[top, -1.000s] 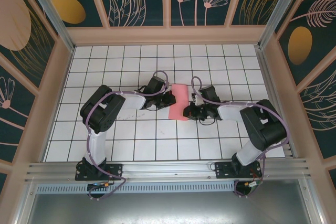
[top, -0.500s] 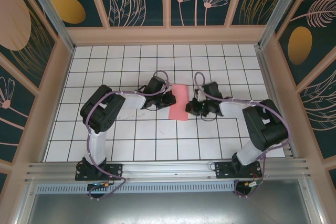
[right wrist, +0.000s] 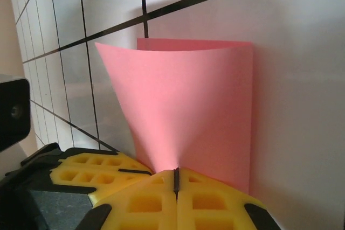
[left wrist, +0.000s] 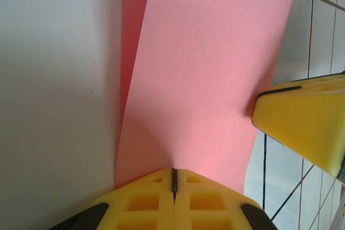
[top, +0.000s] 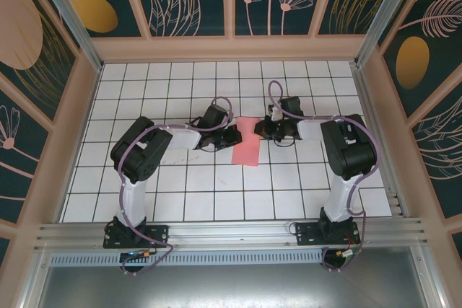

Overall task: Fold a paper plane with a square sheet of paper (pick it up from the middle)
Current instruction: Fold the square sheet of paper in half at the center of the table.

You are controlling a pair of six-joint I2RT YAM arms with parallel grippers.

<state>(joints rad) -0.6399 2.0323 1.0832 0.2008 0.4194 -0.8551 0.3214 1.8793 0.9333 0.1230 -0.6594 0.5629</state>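
From above, the folded square sheet of paper (top: 247, 145) lies mid-desk (top: 188, 200) between the left fingers (top: 231, 135) and the right fingers (top: 263, 129), one at each long edge, with open tiles all round.

Left wrist: the left fingers (left wrist: 145, 206) are clenched on the sheet's near edge.

Right wrist: the right fingers (right wrist: 145, 203) are clenched on the opposite edge, whose top layer curls upward.

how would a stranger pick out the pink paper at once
On the white gridded table, look near the middle. The sheet of paper there is pinched between the left claw and the right claw. It is the one plain pink thing among white tiles.
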